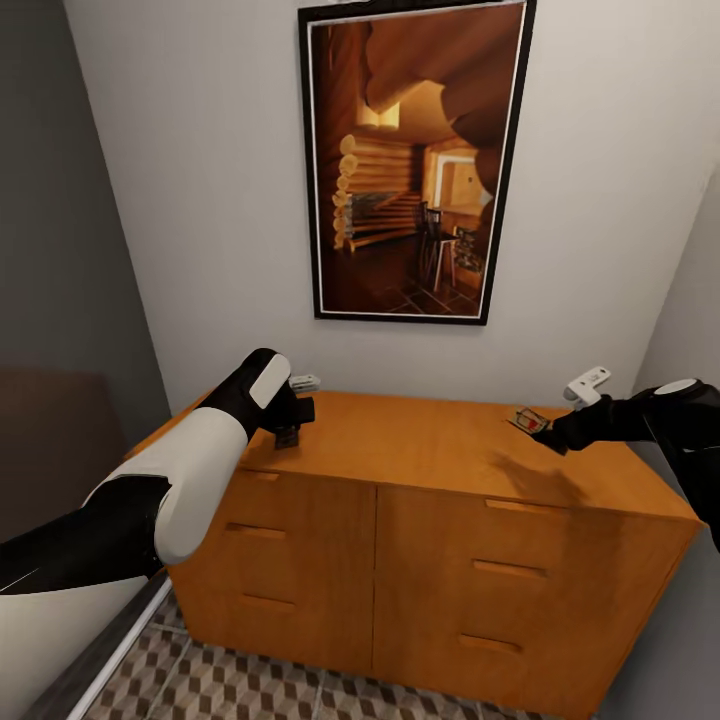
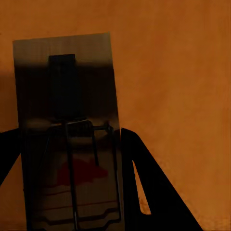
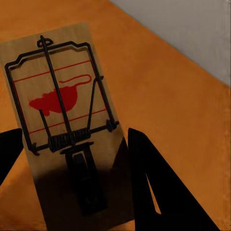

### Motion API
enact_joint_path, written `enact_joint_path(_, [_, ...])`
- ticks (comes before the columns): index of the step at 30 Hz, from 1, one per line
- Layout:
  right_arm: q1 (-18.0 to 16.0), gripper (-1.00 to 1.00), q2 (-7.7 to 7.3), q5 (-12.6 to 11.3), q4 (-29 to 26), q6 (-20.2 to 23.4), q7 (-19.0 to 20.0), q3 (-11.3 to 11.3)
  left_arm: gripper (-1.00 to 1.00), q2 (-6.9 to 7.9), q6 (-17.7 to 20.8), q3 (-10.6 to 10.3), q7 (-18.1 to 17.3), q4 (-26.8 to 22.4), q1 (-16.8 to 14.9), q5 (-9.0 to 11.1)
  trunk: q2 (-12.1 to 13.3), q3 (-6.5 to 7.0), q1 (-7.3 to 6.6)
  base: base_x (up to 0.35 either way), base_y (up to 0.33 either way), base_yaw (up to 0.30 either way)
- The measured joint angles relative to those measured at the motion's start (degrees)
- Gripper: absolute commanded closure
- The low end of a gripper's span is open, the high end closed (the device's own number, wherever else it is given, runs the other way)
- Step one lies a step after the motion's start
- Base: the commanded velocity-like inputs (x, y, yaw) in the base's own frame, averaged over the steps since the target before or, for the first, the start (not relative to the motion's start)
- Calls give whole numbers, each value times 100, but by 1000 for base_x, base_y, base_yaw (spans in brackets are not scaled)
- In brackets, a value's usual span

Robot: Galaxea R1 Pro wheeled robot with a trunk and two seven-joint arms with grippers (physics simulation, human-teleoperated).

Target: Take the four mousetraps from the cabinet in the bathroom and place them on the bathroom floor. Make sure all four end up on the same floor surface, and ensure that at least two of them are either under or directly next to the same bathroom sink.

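Tan wood, thin and flat: the mousetrap (image 3: 65,130) in the right tool (image 1: 540,428) is a small stiff board carrying a dark wire bar and spring over a red mouse print. It should be very light and rigid, so it needs little squeeze, but the smooth faces could slide between hard fingers, and the wire parts are the delicate bit. The long bare edges are the safe place to pinch. In the right wrist view the dark fingers (image 3: 159,187) stand on either side of the board at its plain end, closed on its edges, and in the head view the trap rides tilted just above the tabletop (image 1: 430,440), so I judge it held.

A second mousetrap (image 2: 70,139) sits the same way between the fingers of the left tool (image 1: 288,425), which is closed on its long edges; this one lies in heavy shadow, its red mark barely showing. It is close over the orange-brown wood, but I cannot tell whether it touches.

Both tools hover over opposite ends of the cabinet (image 1: 440,570), well apart. Below its drawer fronts runs the bathroom floor (image 1: 230,680) with its cube-pattern tiles, where the traps must go. A framed picture (image 1: 410,160) hangs on the wall behind
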Motion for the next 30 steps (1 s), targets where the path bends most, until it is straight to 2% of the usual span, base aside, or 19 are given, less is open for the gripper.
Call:
enact_joint_path(6, [0, 100, 21, -3, -2, 2, -313, -108, 100, 0, 0, 0, 0, 0, 0, -1, 0, 0, -2, -239, 0, 0])
enact_joint_path(10, [0, 100, 207, -9, -1, 8, -497, -330, 100, 0, 0, 0, 0, 0, 0, 0, 0, 0, -3, -51, 0, 0])
enact_joint_path(15, [-1, 100, 326, -1, -1, 7, -632, -543, 100, 0, 0, 0, 0, 0, 0, -1, 0, 0, -4, -12, 0, 0])
enact_joint_path(26, [-1, 100, 362, -5, -1, 10, -682, -637, 100, 0, 0, 0, 0, 0, 0, -1, 0, 0, -4, -1, 0, 0])
enact_joint_path(27, [-1, 100, 383, 5, -1, 6, -811, -693, 100, 0, 0, -1, 0, 29, 0, 0, 0, 0, -4, 0, 0, 0])
enact_joint_path(29, [2, 100, 513, -7, -1, 12, -1000, -811, 100, 0, 0, -3, -5, 99, 0, 1, 0, 0, -3, 0, 0, 0])
enact_joint_path(30, [5, 100, 807, -13, -1, 15, -1351, -1059, 100, 0, -1, -3, -7, 143, 0, 1, 0, 0, -3, 0, 0, 0])
